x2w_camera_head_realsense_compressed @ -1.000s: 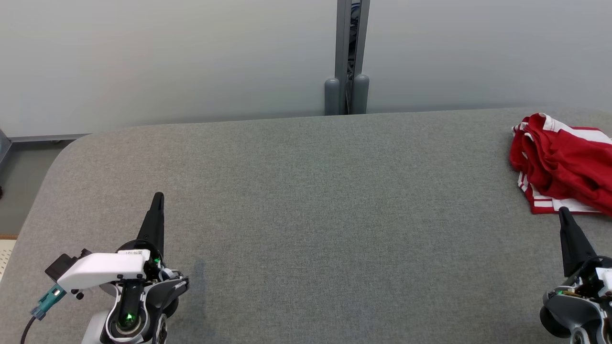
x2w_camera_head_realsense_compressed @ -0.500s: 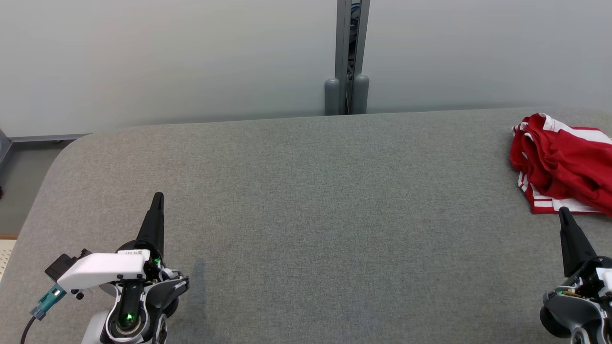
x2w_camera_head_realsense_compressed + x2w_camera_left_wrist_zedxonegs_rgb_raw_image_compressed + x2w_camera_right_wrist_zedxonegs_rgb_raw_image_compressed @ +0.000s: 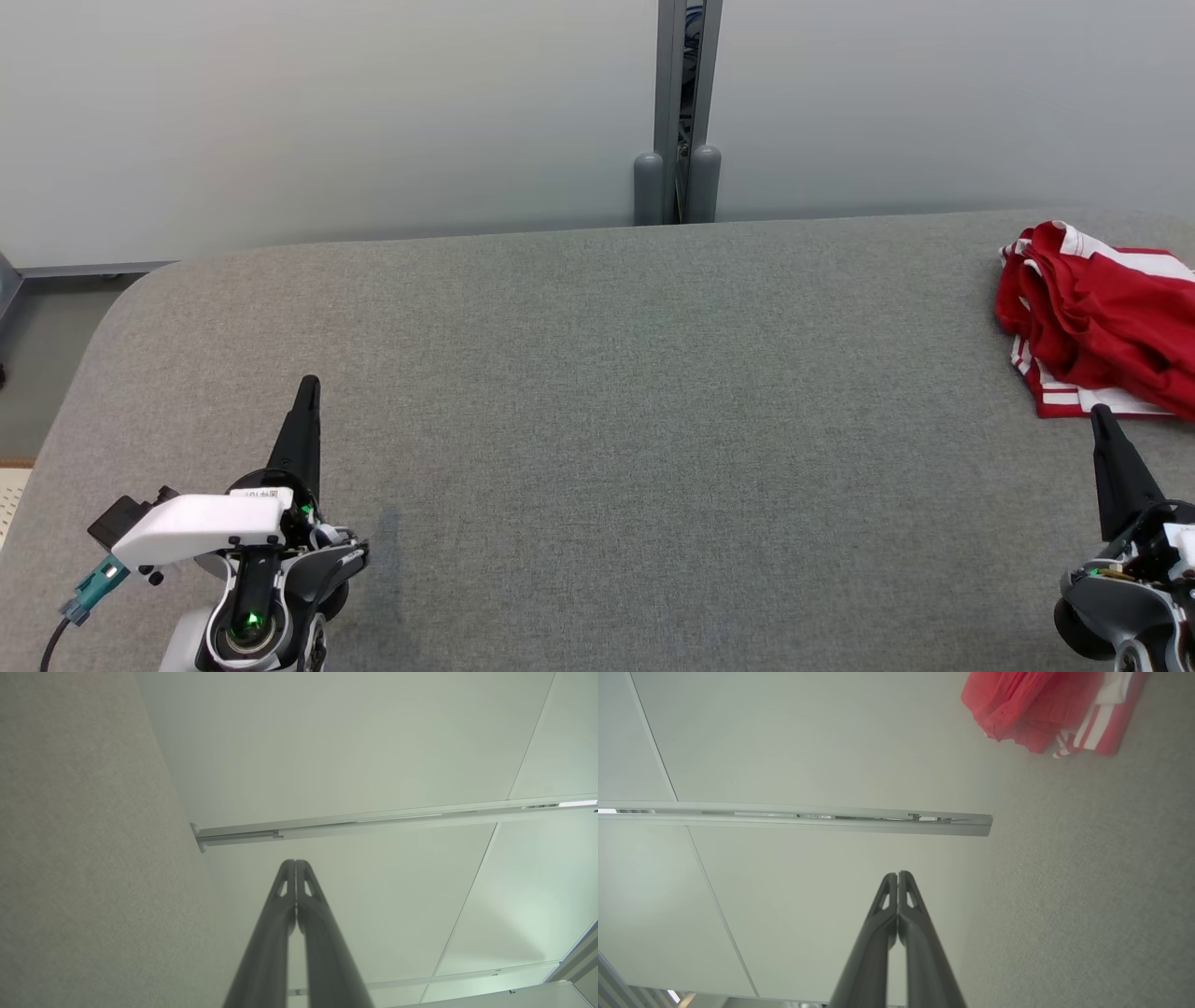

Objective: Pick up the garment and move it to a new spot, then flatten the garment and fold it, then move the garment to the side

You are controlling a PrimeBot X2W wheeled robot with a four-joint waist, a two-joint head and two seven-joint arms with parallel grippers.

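Currently, the left gripper (image 3: pixel 308 387) sits at the near left of the grey fabric-covered table (image 3: pixel 597 420), white wrist housing toward the robot, dark fingers pointing at the far edge. Its fingers are pressed together to the tips with nothing between them, and the left wrist view shows the same closed pair against a pale wall panel (image 3: pixel 350 742). Behind the middle of the table's far edge stands a grey upright post (image 3: pixel 679 112), set between two pale panels. The garment (image 3: pixel 1102 317), red with white stripes, lies in a crumpled heap at the far right of the table, partly cut off by the head view's right edge. The right gripper (image 3: pixel 1100 415) is at the near right, just on the robot's side of the garment's striped hem. Its fingers are likewise together and empty. In the right wrist view the heap (image 3: pixel 1031 709) lies ahead and off to one side, apart from the fingertips (image 3: pixel 906 882).
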